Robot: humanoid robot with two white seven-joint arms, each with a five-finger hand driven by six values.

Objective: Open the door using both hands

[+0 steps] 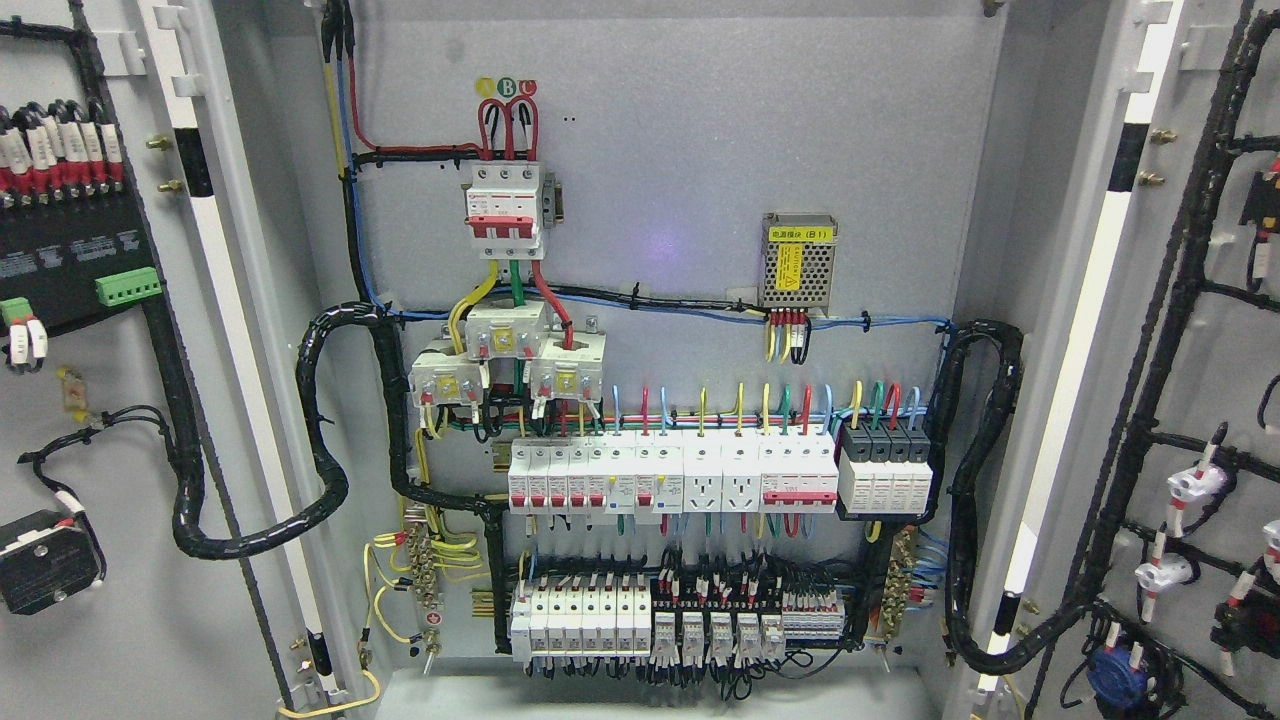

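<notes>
A grey electrical cabinet stands open in the head view. Its left door (pixel 110 420) is swung out to the left and shows its inner side with wiring and terminals. Its right door (pixel 1215 400) is swung out to the right, also showing black cable looms. Between them the back panel (pixel 680 150) is fully exposed. Neither of my hands nor arms shows in the frame.
Inside are a red-and-white main breaker (pixel 505 205), a perforated metal power supply (pixel 798 260), a row of white breakers and sockets (pixel 670 478), a lower terminal row (pixel 650 620), and thick black cable conduits (pixel 325 430) looping to both doors.
</notes>
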